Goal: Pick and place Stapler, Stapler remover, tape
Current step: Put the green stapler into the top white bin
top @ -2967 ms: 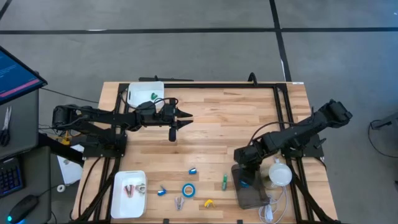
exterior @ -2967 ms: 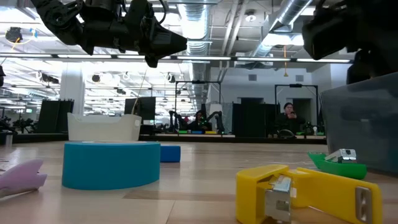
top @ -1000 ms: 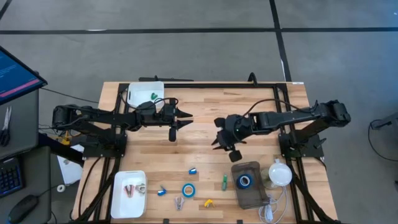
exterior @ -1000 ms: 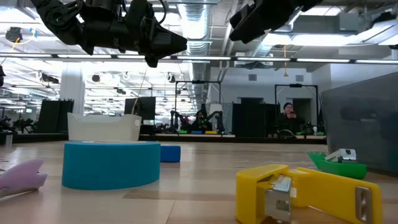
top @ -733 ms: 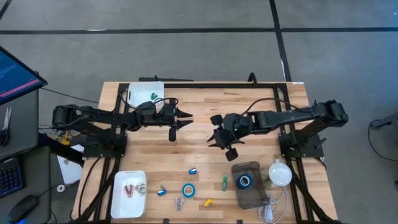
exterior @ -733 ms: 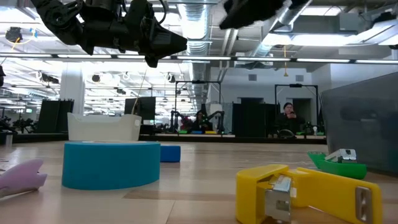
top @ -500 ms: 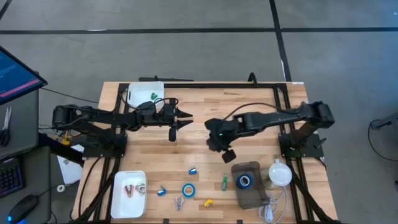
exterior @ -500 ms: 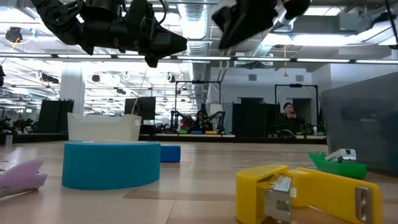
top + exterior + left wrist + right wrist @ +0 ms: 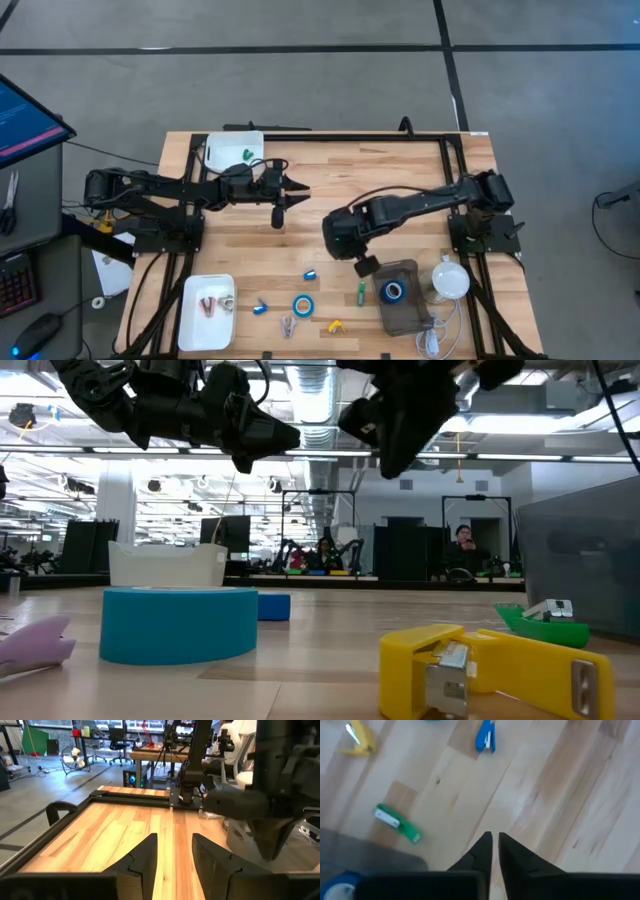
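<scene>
The right gripper (image 9: 337,232) hangs over the middle of the table (image 9: 400,170), fingers nearly together with only a thin slit between them and nothing in them, as the right wrist view (image 9: 493,851) shows. What matters is where the loose pieces lie from those tips: all are toward the table's front edge. In the right wrist view the green stapler (image 9: 397,823) lies closest, off to one side of the fingertips, flat on the wood, its long axis slanted across the line of the fingers rather than along it; the small blue stapler (image 9: 485,737) lies farther ahead, nearly in line with the fingers, and a yellow stapler lies off at the far corner. From above, the green stapler (image 9: 361,292) sits just beside the grey bin (image 9: 402,316), which already holds one blue tape roll (image 9: 393,291); another blue tape roll (image 9: 303,305) lies farther left. The left gripper (image 9: 172,862), fingers apart and empty, waits well back near the white tray (image 9: 232,147), so the right arm is clearly nearer. The fingers would probably need to spread and turn to straddle the green stapler's narrow width.
</scene>
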